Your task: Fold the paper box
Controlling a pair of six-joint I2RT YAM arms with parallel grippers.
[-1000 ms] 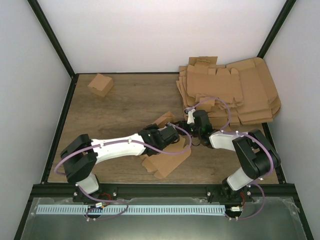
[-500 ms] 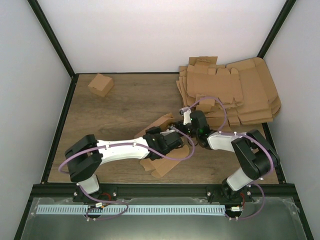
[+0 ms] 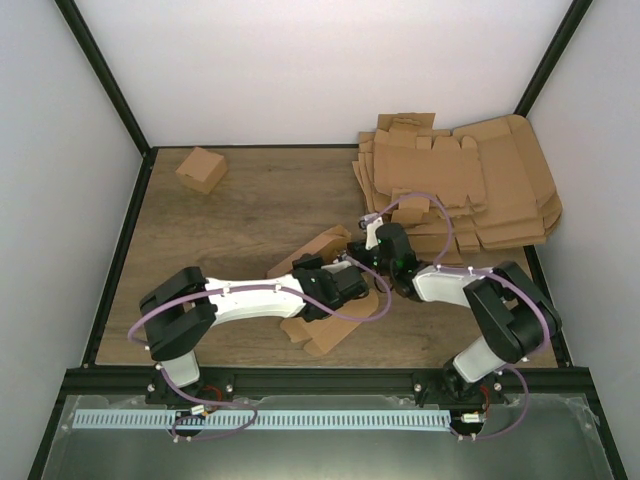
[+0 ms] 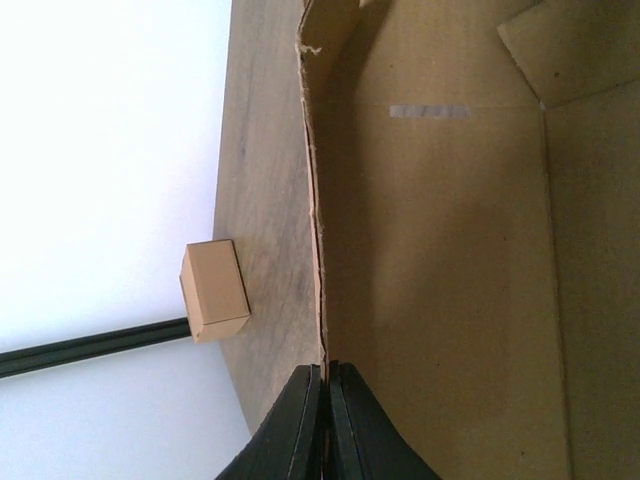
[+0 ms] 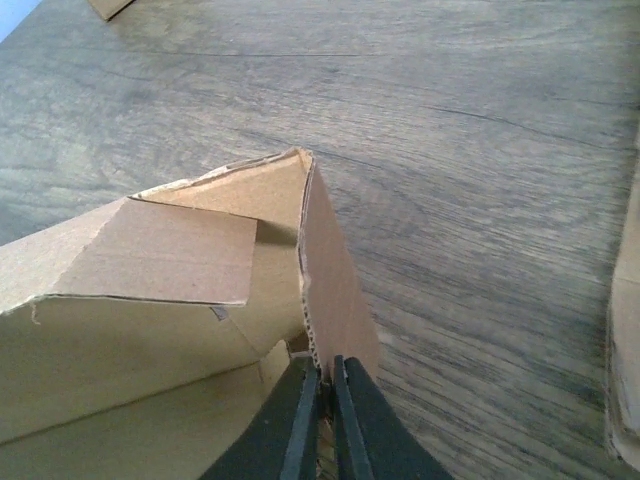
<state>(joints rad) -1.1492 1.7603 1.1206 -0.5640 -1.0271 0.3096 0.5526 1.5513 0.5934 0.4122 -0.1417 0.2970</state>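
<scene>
Compared with a second ago, both tools are sitting in nearly the same places. The paper box's far wall is standing taller and reaching farther left, and the right tool is now pinched down from a wider gap.

From above, the paper box is lying about midway between the left and right edges, closer to the near edge than the far one. It is showing as plain brown cardboard, only partly folded. One flat panel with notched tabs is resting on the wood, and one wall is rising at an angle behind the arms.

The right wrist view is showing two walls meeting at a raised corner, with a loose flap leaning inward across the hollow. The right tool's dark fingers are nearly touching and gripping the corrugated edge of one wall.

The left wrist view is showing the box's smooth inner face, creased fold lines and a ragged cut edge. The left tool is clamping that edge, its fingers pressed together.

A small folded box is sitting near the far left corner. A stack of flat blanks is filling the far right corner.
</scene>
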